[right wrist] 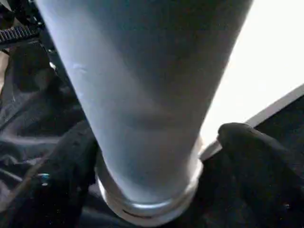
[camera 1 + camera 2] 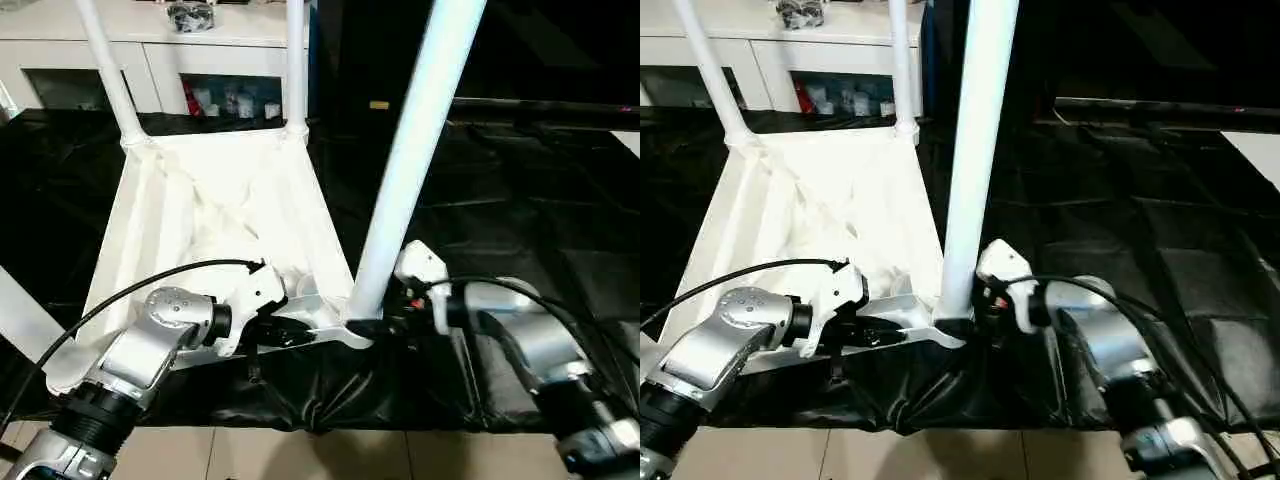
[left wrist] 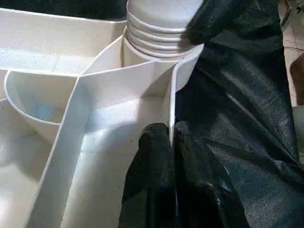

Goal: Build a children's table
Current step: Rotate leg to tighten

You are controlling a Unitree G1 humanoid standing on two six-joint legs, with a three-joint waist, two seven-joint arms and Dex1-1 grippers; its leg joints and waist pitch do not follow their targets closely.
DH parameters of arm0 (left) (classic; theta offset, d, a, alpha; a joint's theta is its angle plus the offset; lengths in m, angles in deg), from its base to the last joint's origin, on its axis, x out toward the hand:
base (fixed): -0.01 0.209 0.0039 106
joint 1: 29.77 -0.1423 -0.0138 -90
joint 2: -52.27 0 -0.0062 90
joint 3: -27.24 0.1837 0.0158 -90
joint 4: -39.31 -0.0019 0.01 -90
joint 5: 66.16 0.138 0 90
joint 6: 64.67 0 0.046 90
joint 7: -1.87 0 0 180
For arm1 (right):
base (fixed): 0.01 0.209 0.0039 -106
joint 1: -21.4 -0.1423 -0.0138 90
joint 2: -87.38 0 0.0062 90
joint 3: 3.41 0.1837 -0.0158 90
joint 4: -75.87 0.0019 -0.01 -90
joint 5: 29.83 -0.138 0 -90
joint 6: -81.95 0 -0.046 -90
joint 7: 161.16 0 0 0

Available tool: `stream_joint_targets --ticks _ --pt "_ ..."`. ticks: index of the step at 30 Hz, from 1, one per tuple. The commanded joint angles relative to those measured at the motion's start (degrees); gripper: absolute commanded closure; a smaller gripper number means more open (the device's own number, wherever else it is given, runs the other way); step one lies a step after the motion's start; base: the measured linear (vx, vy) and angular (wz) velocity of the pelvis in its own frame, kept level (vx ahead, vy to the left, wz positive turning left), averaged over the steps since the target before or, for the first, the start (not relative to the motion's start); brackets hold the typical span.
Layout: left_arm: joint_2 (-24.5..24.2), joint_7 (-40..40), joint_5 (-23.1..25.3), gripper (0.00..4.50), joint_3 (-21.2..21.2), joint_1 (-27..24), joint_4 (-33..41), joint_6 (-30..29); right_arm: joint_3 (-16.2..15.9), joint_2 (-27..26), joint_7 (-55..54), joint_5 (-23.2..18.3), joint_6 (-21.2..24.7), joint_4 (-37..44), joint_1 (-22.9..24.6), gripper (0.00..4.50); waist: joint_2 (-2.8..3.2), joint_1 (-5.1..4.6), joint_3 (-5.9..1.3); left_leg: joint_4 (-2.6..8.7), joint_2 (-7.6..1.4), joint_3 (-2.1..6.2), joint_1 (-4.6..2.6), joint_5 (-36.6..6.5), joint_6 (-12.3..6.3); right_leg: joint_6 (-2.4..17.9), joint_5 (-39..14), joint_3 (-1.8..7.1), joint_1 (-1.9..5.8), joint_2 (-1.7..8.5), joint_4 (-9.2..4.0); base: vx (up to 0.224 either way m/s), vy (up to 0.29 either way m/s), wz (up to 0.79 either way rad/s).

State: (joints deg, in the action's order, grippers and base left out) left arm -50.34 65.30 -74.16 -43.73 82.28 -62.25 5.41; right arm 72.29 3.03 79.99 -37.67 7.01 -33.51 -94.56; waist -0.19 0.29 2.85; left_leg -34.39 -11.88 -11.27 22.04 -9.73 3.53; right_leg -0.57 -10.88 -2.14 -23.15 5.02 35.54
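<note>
1. The tabletop [image 2: 215, 215] lies upside down on a black cloth [image 2: 520, 200], ribbed underside up, with its near edge just before the robot. Two legs are seen standing in the far corner sockets: the far left leg [image 2: 108, 70] and the far right leg [image 2: 296, 65].
2. A third leg [image 2: 415, 150] is held at the near right corner socket [image 3: 156, 52] by the right gripper [image 1: 152, 156], whose fingers [image 1: 251, 161] are closed around the base of the tube. In the left wrist view, ridged rings on the leg's end are seen above the socket rim, so the leg is judged not fully seated.
3. The near edge wall of the tabletop is pinched by the left gripper [image 3: 172, 142], its fingers [image 3: 152, 156] closed on the thin wall just beside that socket.
4. The leg is seen tilted in the head views. If it is pushed down at this angle, it could be jammed in the socket or the socket rim could be strained.
5. If the left hold is lost, the light tabletop could be slid over the cloth, which is bunched at the front edge.
6. If the leg is released before it is seated, it could be toppled by its own length.
</note>
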Motion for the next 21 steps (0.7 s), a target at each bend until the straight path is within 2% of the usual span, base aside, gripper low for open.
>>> stream_joint_targets --ticks 1,15,17,19,20,21 --pt "-0.4 0.4 0.3 4.5 0.5 -0.9 -0.7 -0.4 0.2 0.3 -1.2 1.1 -0.8 -1.4 -1.4 0.64 -0.24 0.36 -3.36 4.35 -1.06 0.72 -1.14 -17.5 0.0 11.6 -16.7 1.67 1.8 2.06 -4.75 0.0 0.0 0.0" --pt "0.4 -1.5 0.7 4.5 -0.4 -0.5 -2.1 -0.8 -0.4 -1.8 -2.3 1.9 -3.2 -6.0 -2.7 1.66 -0.06 -0.08 -3.17 4.49 -1.04 0.89 -1.28 -20.4 0.74 11.0 -20.4 1.64 1.51 2.02 -5.09 0.0 0.0 0.0" --pt "2.8 -6.4 2.2 4.5 -1.3 0.7 -4.9 -0.5 0.9 -3.9 -7.3 2.3 -3.8 -7.9 -2.3 1.72 -0.23 -0.18 -3.12 4.47 -0.99 0.84 -1.3 -20.5 0.87 10.9 -21.0 1.69 1.37 2.03 -5.23 0.0 0.0 0.0" --pt "5.5 -11.3 3.7 4.5 -1.8 2.7 -7.6 -0.7 2.0 -6.6 -13.3 3.0 -3.9 -10.0 -2.1 1.74 -0.8 -0.31 -3.04 4.46 -0.88 0.94 -1.34 -21.4 1.39 9.6 -24.7 1.58 1.29 2.16 -5.6 0.0 0.0 0.0" --pt "6.0 -12.1 3.9 4.5 -1.9 3.0 -8.1 -0.7 2.2 -7.1 -14.3 3.1 -4.0 -10.3 -2.1 1.76 -0.74 -0.31 -2.99 4.4 -0.8 0.97 -1.45 -21.8 1.58 8.7 -26.7 1.54 1.11 2.2 -5.8 0.0 0.0 0.0" --pt "8.2 -15.4 4.7 4.5 -2.1 4.8 -10.1 -0.8 3.4 -9.6 -19.7 3.5 -3.6 -12.5 -2.5 1.76 -0.94 -0.32 -3.03 4.36 -0.77 0.98 -1.46 -21.7 1.59 8.3 -27.5 1.51 1.08 2.27 -5.94 0.0 0.0 0.0"
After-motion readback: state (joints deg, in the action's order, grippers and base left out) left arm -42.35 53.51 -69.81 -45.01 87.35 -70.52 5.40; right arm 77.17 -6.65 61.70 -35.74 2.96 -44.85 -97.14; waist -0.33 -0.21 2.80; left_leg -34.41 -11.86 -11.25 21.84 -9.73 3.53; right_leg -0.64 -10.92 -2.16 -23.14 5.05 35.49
